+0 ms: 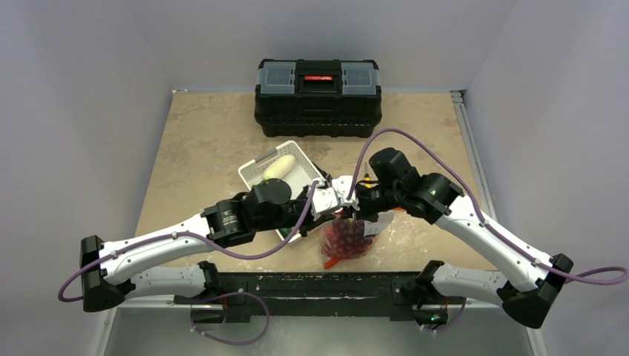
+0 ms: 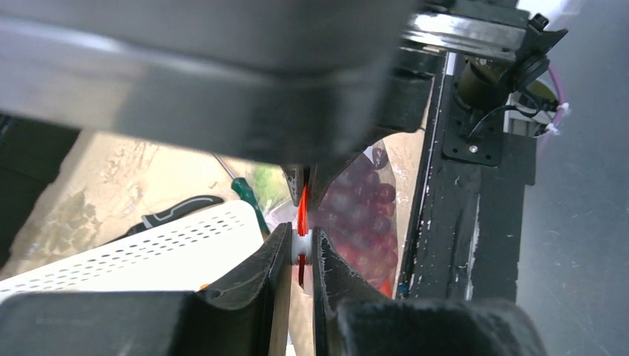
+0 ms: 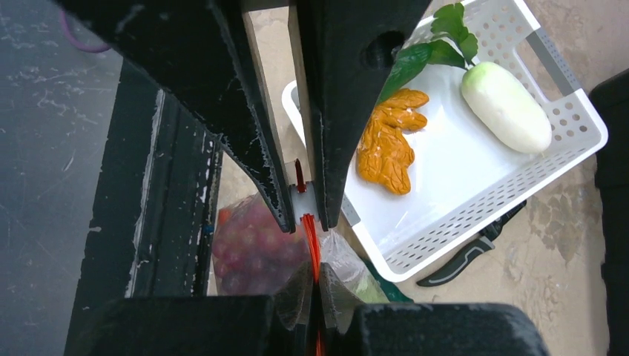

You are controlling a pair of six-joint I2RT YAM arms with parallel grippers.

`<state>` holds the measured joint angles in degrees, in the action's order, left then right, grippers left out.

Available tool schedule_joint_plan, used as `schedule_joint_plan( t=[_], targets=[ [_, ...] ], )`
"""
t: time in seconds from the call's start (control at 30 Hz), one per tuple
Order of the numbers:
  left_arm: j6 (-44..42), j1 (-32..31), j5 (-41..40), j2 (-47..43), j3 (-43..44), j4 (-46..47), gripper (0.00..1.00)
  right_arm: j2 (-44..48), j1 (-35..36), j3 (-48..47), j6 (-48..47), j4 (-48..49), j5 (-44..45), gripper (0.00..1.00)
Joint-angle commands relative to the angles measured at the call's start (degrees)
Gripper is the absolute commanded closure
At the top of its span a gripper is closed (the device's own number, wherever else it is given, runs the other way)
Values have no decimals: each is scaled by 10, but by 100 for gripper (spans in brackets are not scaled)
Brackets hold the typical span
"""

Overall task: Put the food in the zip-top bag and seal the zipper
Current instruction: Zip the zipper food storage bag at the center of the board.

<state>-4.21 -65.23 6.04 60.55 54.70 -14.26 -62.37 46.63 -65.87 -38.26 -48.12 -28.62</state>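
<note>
There is one clear zip-top bag (image 1: 346, 239), which hangs just above the bench (image 1: 200, 133) near its front edge, with one bunch of dark red grapes (image 2: 363, 211) inside. One white basket (image 3: 475, 211) beside it holds one white oblong (image 3: 506, 106) and one orange chunk (image 3: 386, 144). The left pincer (image 1: 330, 206) and the right pincer (image 1: 347, 204) meet at the bag's mouth, both clenched tight on the one orange-red zipper (image 3: 312, 245).

Orange-red zipper (image 3: 312, 245), dark red grapes (image 2: 366, 213), white perforated basket (image 3: 482, 213), black toolbox (image 1: 317, 105)
</note>
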Motion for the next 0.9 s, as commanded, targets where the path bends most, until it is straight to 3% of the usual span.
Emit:
schedule_joint_plan(
  t=[0.0,0.6,0.87],
  targets=[
    [-56,-27,-51,27,34,11,99,12,1,-15,-13,40,-42,100],
    [-49,-25,24,75,13,109,99,55,0,32,-2,136,-57,100],
    [-47,-20,14,101,4,129,97,72,0,44,-2,165,-65,100]
  ],
)
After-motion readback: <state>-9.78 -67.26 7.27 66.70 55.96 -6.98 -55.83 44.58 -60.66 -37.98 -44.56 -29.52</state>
